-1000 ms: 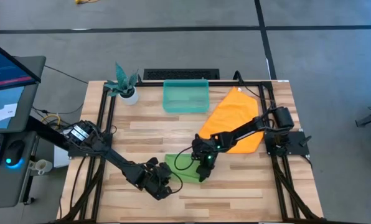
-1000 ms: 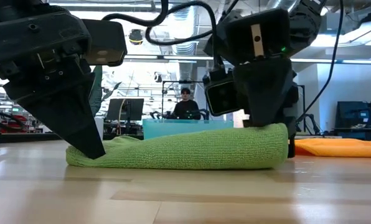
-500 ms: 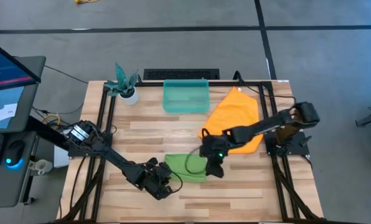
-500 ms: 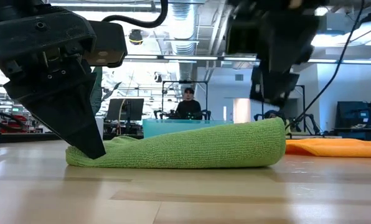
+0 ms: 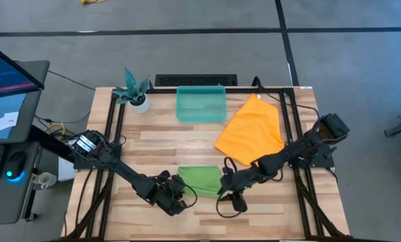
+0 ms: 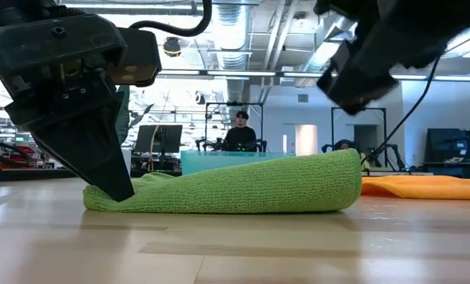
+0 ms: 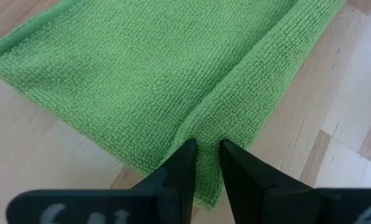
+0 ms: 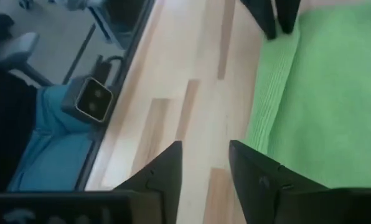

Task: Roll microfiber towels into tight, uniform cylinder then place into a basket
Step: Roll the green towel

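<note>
Surface: a pale wooden plank table [image 5: 153, 134] is filling the high view, with grey floor around it and a workshop room showing behind in the low view, where a person is sitting far off.
Green towel: the lime green towel [image 5: 200, 180] is lying folded into a thick band near the table's front edge, its long axis running left to right between the two grippers.
Left gripper: the left gripper [image 7: 204, 163] is resting on the towel's left end, fingers parted around a fold and pressing it to the wood.
Right gripper: the right gripper [image 8: 204, 168] is hovering just off the towel's right end, fingers parted and grasping nothing; the towel is lying just ahead of them and to one side.
Key relation: the right end is free, so the right arm seems nearest to it for the next tuck.
Orange towel: the orange towel [image 5: 251, 131] is lying flat, behind the right gripper.
Basket: the basket [image 5: 200, 104] is sitting at the table's far edge, well apart from the green towel.
Writing: none readable.
</note>
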`<move>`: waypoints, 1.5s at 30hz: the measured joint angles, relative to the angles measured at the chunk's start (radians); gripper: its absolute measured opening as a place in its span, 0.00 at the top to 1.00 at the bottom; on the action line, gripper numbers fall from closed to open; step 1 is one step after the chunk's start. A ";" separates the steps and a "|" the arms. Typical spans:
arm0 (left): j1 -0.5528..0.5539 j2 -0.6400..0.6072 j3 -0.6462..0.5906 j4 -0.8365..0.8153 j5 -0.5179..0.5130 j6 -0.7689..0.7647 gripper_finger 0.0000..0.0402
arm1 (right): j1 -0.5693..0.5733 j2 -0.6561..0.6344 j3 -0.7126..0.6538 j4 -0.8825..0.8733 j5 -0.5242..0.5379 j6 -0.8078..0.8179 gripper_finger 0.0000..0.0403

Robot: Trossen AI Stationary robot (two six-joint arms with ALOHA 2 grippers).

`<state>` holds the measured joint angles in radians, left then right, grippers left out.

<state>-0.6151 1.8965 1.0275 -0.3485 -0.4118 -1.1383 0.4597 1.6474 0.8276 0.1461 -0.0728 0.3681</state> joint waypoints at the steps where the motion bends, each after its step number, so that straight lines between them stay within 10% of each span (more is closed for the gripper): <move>1: 0.000 0.000 0.000 -0.001 0.001 -0.001 0.82 | -0.001 0.015 0.000 0.013 -0.003 0.013 0.65; 9: 0.000 0.000 0.000 -0.001 0.002 -0.003 0.82 | -0.017 0.094 0.002 0.076 -0.039 0.051 0.97; 45: 0.000 0.000 0.000 -0.001 0.003 -0.035 0.82 | -0.065 0.169 0.005 0.064 0.065 0.203 0.99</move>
<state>-0.6151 1.8965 1.0271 -0.3500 -0.4091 -1.1728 0.3947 1.8160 0.8326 0.2105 -0.0078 0.5710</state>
